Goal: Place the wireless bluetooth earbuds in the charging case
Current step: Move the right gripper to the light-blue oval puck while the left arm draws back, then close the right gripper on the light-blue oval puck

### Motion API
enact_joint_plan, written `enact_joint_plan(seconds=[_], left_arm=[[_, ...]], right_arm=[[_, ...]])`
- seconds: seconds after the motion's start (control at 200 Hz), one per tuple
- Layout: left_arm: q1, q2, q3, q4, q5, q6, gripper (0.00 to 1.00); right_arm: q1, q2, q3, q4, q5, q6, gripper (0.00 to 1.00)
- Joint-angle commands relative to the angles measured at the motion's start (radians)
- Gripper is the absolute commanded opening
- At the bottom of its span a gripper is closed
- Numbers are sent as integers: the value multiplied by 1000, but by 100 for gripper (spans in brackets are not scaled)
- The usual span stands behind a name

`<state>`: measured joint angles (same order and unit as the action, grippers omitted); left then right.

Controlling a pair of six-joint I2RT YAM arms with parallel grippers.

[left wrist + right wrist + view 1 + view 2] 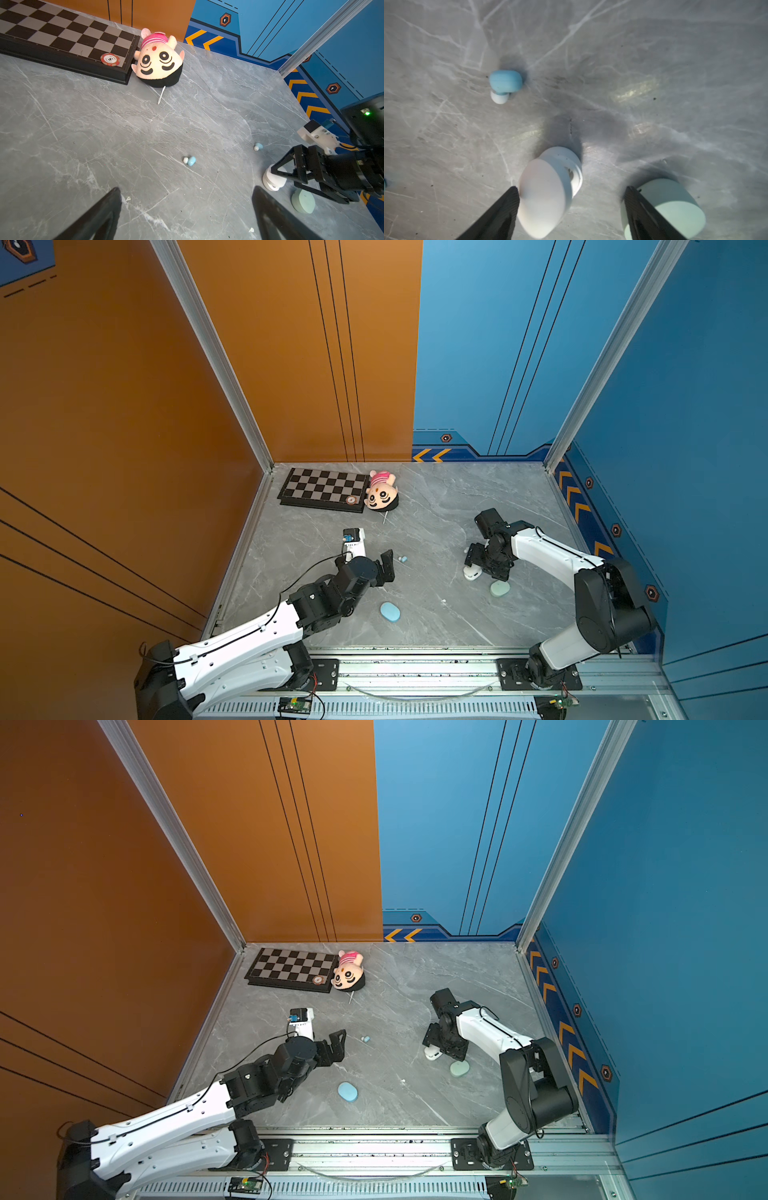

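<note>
**Approach to a charging case, both arms.** The right gripper (572, 188) stands wide open with nothing clamped. The white case (548, 193) (lid apparently ajar, resting on its edge) sits between its fingers (500, 214), hard against one and well clear of the other. The mint case (675, 209) lies just outside that other finger, partly hidden behind it. A pale blue earbud (505, 83) lies on the table (654, 62) ahead of the fingertips, apart from both cases.

The left gripper (186, 188) is likewise fully spread and empty. A second pale blue earbud (190, 161) lies just beyond the gap between its fingers. The blue case (390, 611) lies closed, back from those fingertips.

The step in hand appears to be seizing the white case to steady it for loading. To do it well:
- Shift the right gripper sideways until the case is centred, so both fingers meet it together. Otherwise the touching finger will likely tip it.
- Take the lower shell, not the lid.
- Keep the outer finger off the mint case.
- Close slowly.
</note>
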<state>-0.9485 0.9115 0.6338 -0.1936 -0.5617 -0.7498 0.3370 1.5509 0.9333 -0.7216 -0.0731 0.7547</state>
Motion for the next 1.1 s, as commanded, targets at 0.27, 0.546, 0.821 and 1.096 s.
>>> enact_joint_plan(seconds=[0.27,0.546,0.821,1.096], left_arm=[[114,-36,10,-29,115,90,98],[262,-211,30,-176,324,274,98],[282,-438,-11,-304,288,268,98],[282,-499,-18,-329,303,280,98]], right_arm=[[121,-181,12,94,-204,-362,72],[562,-190,-57,239,-230,-749,65],[760,-49,-62,450,-127,-825,71],[816,87,21,472,-40,-832,75]])
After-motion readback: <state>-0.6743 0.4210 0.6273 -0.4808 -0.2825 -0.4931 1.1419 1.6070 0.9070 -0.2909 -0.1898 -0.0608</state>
